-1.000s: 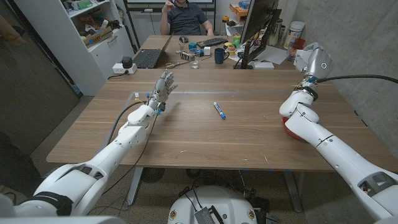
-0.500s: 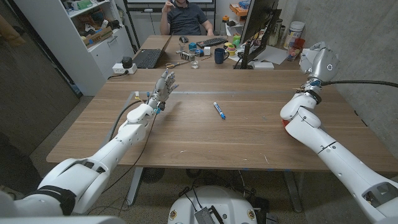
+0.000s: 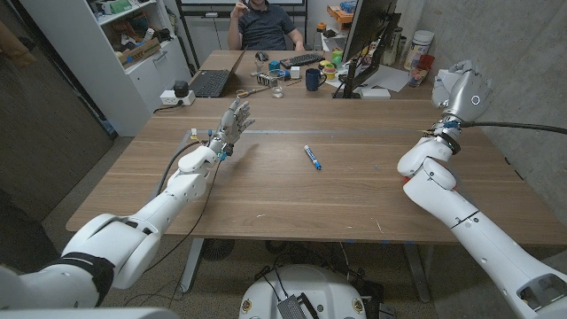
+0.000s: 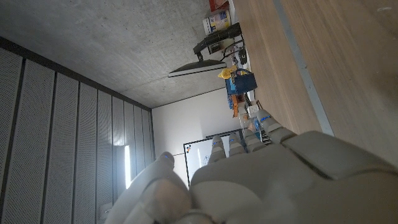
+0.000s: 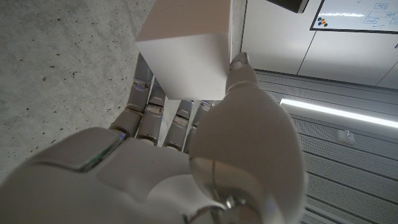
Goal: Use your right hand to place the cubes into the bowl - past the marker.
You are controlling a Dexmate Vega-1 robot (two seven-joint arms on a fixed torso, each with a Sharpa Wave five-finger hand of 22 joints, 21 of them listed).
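White cube [image 5: 186,53] sits pinched in the right hand [image 5: 205,143], seen in the right wrist view: thumb on one face, fingers [image 5: 146,99] behind the opposite side, so the grip looks closed on it. In the head view that right hand [image 3: 461,89] is raised high at the right of the frame, above the table's [image 3: 354,195] far right corner, back of the hand to the camera; the cube itself cannot be made out there. Blue marker [image 3: 312,157] lies at mid-frame on the wood, its long axis running from upper left to lower right, well apart from both hands. Left hand [image 3: 232,124] stands upright at upper left of centre, fingers apart, holding nothing. No bowl is plain in any view; a red patch [image 3: 409,180] shows beside the right forearm low at the right, mostly covered by the arm, and I cannot tell what it is. Judging from this, the carry turns on where the bowl lies relative to the marker, and that is not readable here. No other cubes visible on the table, save a small white one at the far end by the keyboard.
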